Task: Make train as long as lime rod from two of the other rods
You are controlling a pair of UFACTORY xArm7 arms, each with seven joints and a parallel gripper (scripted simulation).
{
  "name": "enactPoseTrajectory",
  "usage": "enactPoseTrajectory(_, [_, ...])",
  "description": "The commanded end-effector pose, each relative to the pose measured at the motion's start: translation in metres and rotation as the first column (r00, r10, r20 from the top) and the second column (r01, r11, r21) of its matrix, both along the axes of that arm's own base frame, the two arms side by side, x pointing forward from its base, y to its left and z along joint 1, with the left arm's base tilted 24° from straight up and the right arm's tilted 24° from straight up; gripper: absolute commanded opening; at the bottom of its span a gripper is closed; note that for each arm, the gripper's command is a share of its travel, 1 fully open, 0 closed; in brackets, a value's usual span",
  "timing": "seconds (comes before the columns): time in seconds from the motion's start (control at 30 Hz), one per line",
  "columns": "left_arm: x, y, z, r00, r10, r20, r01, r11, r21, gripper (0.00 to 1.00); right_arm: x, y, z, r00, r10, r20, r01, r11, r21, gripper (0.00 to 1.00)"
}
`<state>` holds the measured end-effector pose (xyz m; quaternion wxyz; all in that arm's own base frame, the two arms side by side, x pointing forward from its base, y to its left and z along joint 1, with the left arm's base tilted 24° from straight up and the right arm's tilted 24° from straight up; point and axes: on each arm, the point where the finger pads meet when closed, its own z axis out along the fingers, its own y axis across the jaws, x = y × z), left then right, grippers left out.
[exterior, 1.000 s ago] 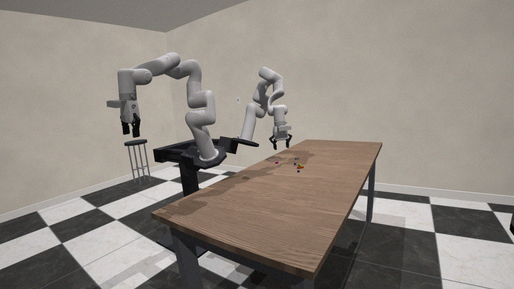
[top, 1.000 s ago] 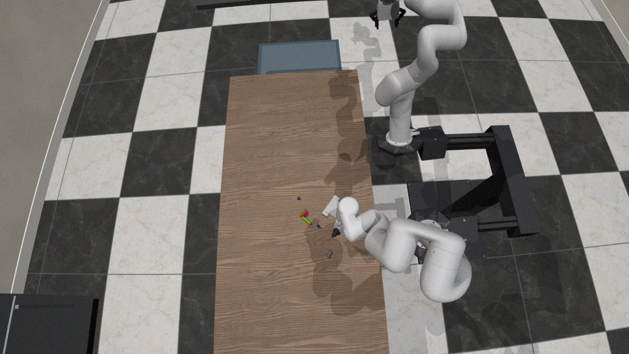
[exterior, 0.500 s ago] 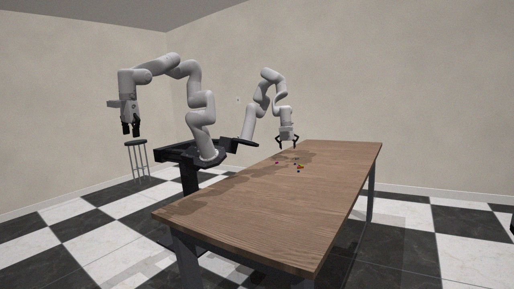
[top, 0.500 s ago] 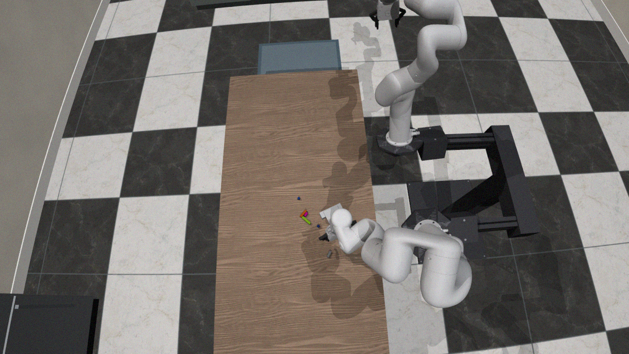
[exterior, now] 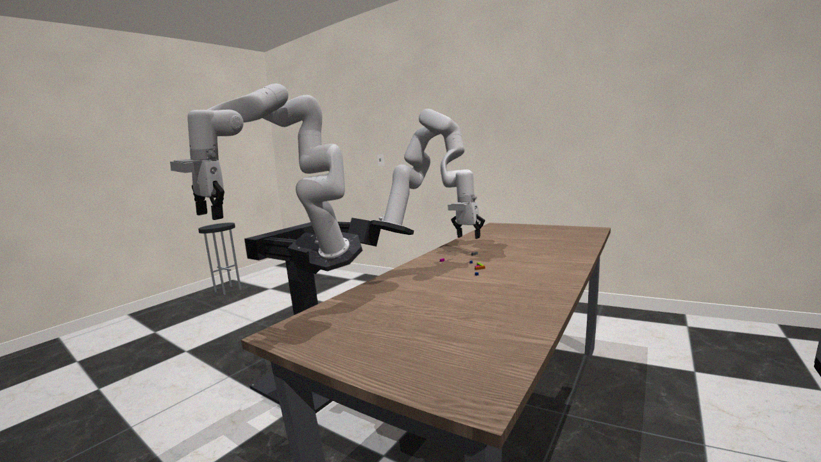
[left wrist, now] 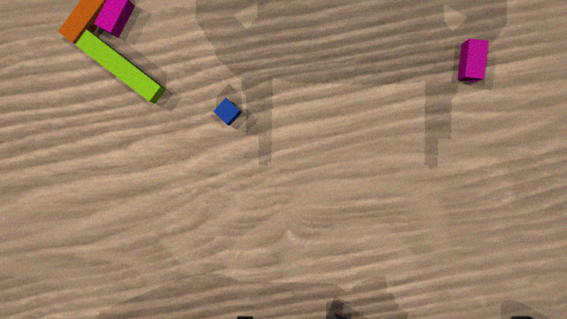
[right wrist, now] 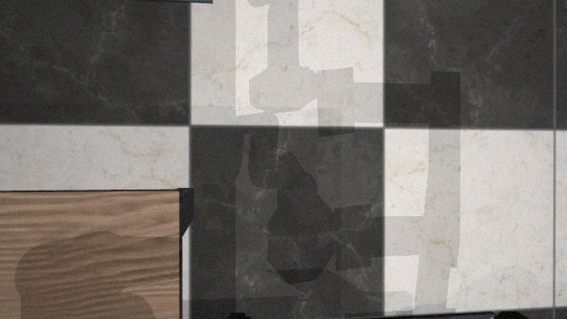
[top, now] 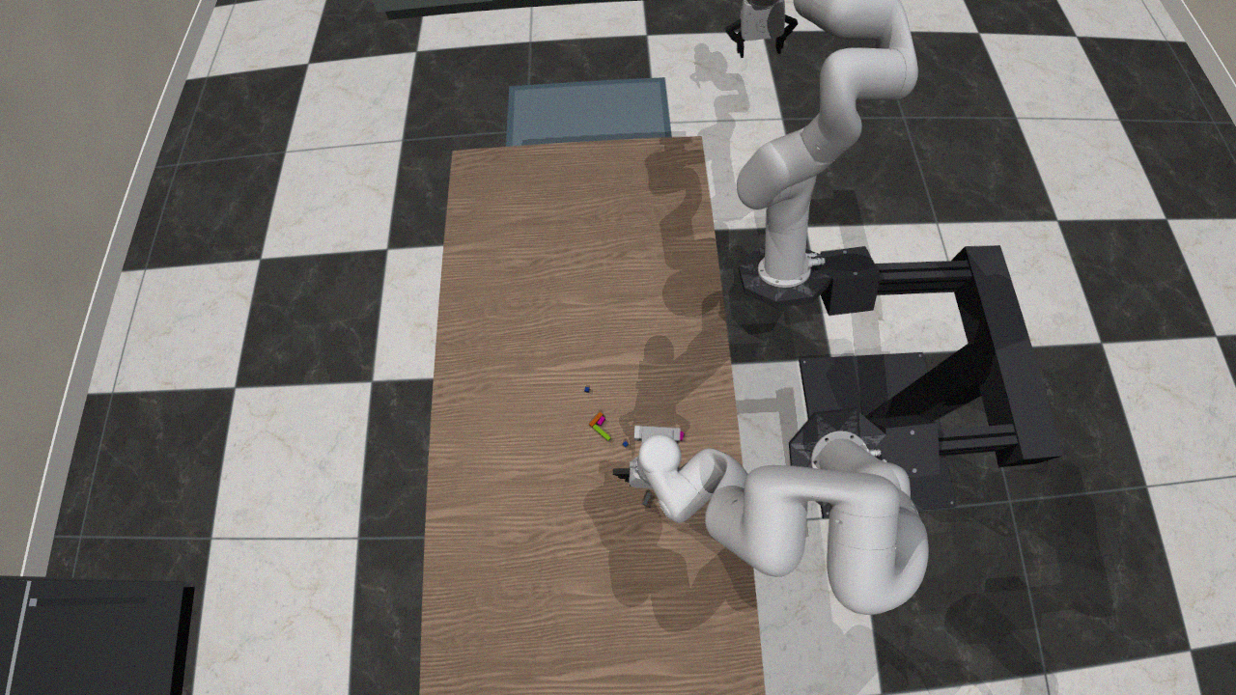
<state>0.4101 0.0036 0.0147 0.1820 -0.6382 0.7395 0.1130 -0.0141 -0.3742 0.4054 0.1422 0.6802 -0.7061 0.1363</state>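
From where I stand, the lime rod (top: 602, 431) (exterior: 481, 264) (left wrist: 120, 66), the length to match, lies on the table (top: 561, 259) (exterior: 430, 321) (left wrist: 283, 199) (right wrist: 89, 213), its end close against the orange rod (top: 596, 420) (exterior: 480, 267) (left wrist: 80, 19). They meet at an angle, so that's a corner, not a train. One magenta rod (top: 601, 419) (left wrist: 114, 18) sits tight by the orange; the loose magenta (top: 682, 436) (exterior: 442, 260) (left wrist: 474, 60) lies well apart. The near blue (top: 626, 444) (exterior: 471, 262) (left wrist: 227, 111) is off lime's free end, the other blue (top: 586, 389) (exterior: 476, 274) beyond the orange. The left gripper (top: 641, 480) (exterior: 468, 234) (left wrist: 383, 317) hangs wide and empty near the grey rod (top: 647, 499) (exterior: 474, 253) (left wrist: 342, 316), probably lining up to take it: grey with magenta would equal lime, and the loose magenta leaves more room for fingers than the crowded one. Orange with blue would do too. The right gripper (top: 760, 51) (exterior: 208, 213) (right wrist: 374, 315), also wide and empty, waits off the table, likely to stay out of the way. I see no container holding rods.
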Motion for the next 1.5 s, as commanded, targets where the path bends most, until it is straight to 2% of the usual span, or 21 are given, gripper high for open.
enactPoseTrajectory(0.0, [0.008, 0.012, 0.005, 0.986, -0.145, -0.081, 0.146, 0.989, 0.0, 1.0, 0.0, 0.0, 0.002, 1.0, 0.0, 0.001, 0.0, 1.0, -0.005, 1.0])
enactPoseTrajectory(0.1, [0.012, 0.022, 0.008, 0.964, -0.236, -0.123, 0.239, 0.971, 0.005, 1.0, 0.0, 0.0, 0.002, 1.0, 0.0, 0.001, 0.0, 1.0, -0.005, 1.0])
enactPoseTrajectory(0.3, [0.015, 0.03, 0.01, 0.939, -0.307, -0.156, 0.311, 0.95, 0.006, 1.0, 0.0, 0.0, 0.002, 1.0, 0.0, 0.001, 0.0, 1.0, -0.005, 1.0])
enactPoseTrajectory(0.53, [0.016, 0.033, 0.011, 0.929, -0.33, -0.168, 0.336, 0.942, 0.006, 1.0, 0.0, 0.0, 0.002, 1.0, 0.0, 0.001, 0.0, 1.0, -0.005, 1.0])
enactPoseTrajectory(0.57, [0.016, 0.033, 0.011, 0.929, -0.33, -0.168, 0.336, 0.942, 0.006, 0.26, 0.0, 0.0, 0.002, 1.0, 0.0, 0.001, 0.0, 1.0, -0.005, 1.0])
enactPoseTrajectory(1.47, [0.016, 0.033, 0.011, 0.929, -0.33, -0.168, 0.336, 0.942, 0.006, 0.26, 0.0, 0.0, 0.002, 1.0, 0.0, 0.001, 0.0, 1.0, -0.005, 1.0])
